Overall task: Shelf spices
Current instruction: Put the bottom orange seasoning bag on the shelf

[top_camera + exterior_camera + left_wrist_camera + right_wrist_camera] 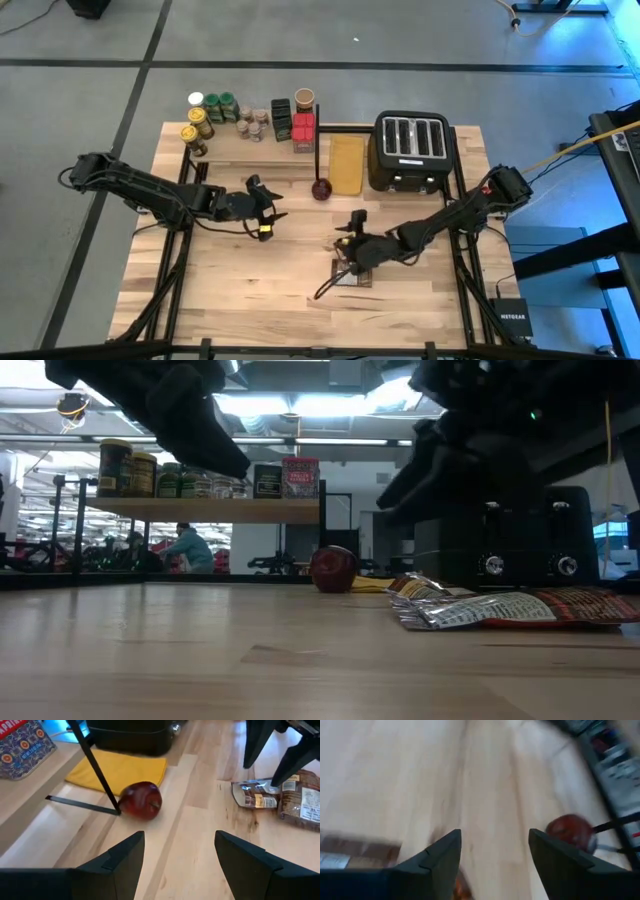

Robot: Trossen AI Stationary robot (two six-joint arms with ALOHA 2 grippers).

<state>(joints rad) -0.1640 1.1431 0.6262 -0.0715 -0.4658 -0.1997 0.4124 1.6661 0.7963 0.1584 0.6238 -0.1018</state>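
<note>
Left claw (268, 212): open wide, empty, above the desk (230, 290) middle.
Right claw (347, 243): open wide, empty, just above the flat packets (352, 275).
Spices (225, 112): jars and tins on the shelf (262, 143).
Red ball (141, 800): beside the yellow cloth (122, 770).

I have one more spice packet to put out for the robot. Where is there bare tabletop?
The near left table, below the left pincer, is bare. So is the near right, beside the packets. The shelf is crowded with jars.
</note>
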